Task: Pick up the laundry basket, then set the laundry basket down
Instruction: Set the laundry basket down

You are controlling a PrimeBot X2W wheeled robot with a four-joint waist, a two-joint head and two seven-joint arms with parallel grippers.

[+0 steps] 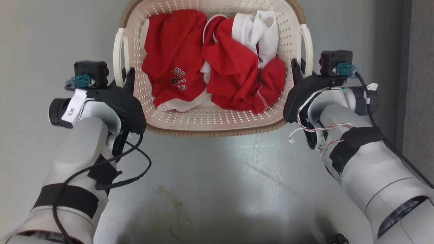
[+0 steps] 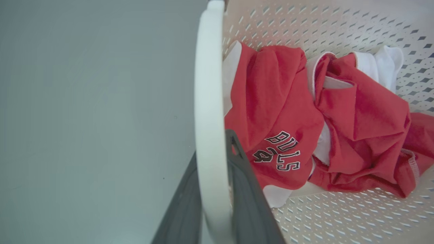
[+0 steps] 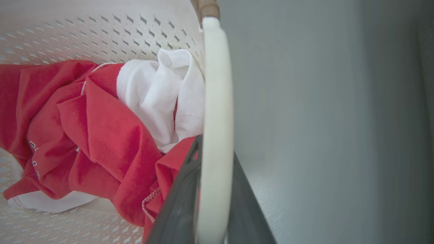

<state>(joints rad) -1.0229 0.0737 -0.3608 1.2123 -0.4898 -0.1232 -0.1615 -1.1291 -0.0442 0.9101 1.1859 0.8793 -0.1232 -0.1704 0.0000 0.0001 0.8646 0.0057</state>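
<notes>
The laundry basket is cream-white and perforated, with a brown rim band, and sits straight ahead between my two arms. Red and white clothes lie crumpled inside it. My left gripper is shut on the basket's left loop handle; in the left wrist view the white handle runs between my dark fingers. My right gripper is shut on the right loop handle, and the same handle passes between its fingers. I cannot tell whether the basket touches the floor.
Grey floor spreads beneath and around the basket, with a faint stain near my base. A darker vertical surface runs along the far right, close to my right arm. Loose cables hang off both forearms.
</notes>
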